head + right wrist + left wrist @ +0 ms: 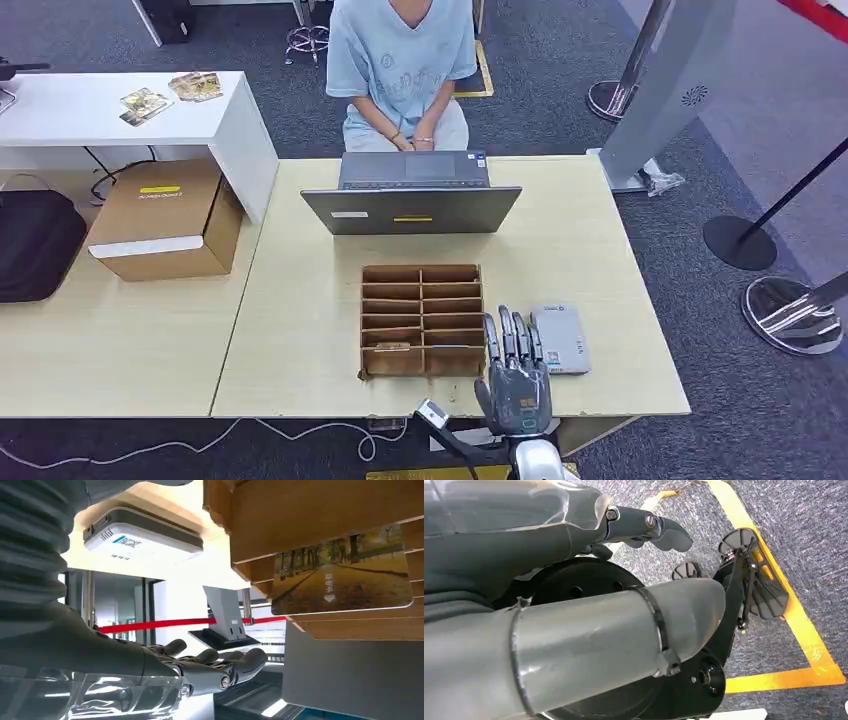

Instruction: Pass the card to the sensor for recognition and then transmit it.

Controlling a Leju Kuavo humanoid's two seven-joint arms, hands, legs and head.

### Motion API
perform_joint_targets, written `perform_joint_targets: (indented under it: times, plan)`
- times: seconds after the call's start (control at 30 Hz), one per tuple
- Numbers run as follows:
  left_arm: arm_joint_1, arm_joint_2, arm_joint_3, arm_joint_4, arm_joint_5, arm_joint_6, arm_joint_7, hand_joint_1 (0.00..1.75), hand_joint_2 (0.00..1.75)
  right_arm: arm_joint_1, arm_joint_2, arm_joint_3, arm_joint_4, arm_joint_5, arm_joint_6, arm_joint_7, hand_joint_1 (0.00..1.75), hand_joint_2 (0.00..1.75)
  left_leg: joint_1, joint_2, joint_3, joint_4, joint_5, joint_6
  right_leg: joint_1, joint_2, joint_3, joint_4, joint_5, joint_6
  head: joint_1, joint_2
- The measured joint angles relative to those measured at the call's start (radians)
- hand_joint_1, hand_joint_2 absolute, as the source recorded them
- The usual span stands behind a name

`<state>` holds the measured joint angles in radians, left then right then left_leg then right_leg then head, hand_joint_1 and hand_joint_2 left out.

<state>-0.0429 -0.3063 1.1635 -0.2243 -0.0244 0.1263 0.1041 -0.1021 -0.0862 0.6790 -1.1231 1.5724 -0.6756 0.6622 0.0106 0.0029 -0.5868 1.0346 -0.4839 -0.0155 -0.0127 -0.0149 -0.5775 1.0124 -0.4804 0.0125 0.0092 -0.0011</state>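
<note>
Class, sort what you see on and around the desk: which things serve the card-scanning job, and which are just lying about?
For the job: card in the wooden organiser; sensor; right robot hand.

Lying about: laptop; cardboard box; black bag; cards on the white table.

Right robot hand (516,372) flat, empty.

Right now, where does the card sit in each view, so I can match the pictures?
Head view: the card lies in a right-column slot of the brown divided box, near its front.
Left wrist view: not in it; this camera faces the carpet.
Right wrist view: the card, printed with a tree-lined path, is in the box's slot.
Shared landmark: the grey-white sensor beside the right hand.
</note>
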Motion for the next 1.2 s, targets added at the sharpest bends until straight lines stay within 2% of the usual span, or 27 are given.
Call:
perform_joint_targets:
  times: [0.43,0.63,0.87,1.2]
  plan:
    - [0.0,-0.002,-0.006,0.0,-0.003,0.009,-0.003,0.0,0.0,-0.03,0.008,0.005,0.0,0.0,0.0,-0.075,0.0,1.75,0.0,0.0,0.0,0.0,0.0,0.0,0.0,0.0,0.0,0.0,0.0,0.0,0.0,0.0]
    - [0.0,-0.002,-0.006,0.0,-0.003,0.008,-0.003,0.0,0.0,-0.036,0.016,-0.016,0.0,0.0,0.0,-0.105,0.0,1.75,0.0,0.0,0.0,0.0,0.0,0.0,0.0,0.0,0.0,0.0,0.0,0.0,0.0,0.0]
    - [-0.008,0.008,-0.006,0.0,-0.004,0.002,0.003,0.0,0.0,-0.038,0.047,-0.086,-0.003,0.0,0.004,-0.194,0.0,1.75,0.0,0.0,0.0,0.0,0.0,0.0,0.0,0.0,0.0,0.0,0.0,0.0,0.0,0.0]
    - [-0.011,0.014,-0.006,0.0,-0.003,-0.002,0.003,0.0,0.0,-0.037,0.061,-0.127,-0.008,-0.001,0.005,-0.207,0.0,1.75,0.0,0.0,0.0,0.0,0.0,0.0,0.0,0.0,0.0,0.0,0.0,0.0,0.0,0.0]
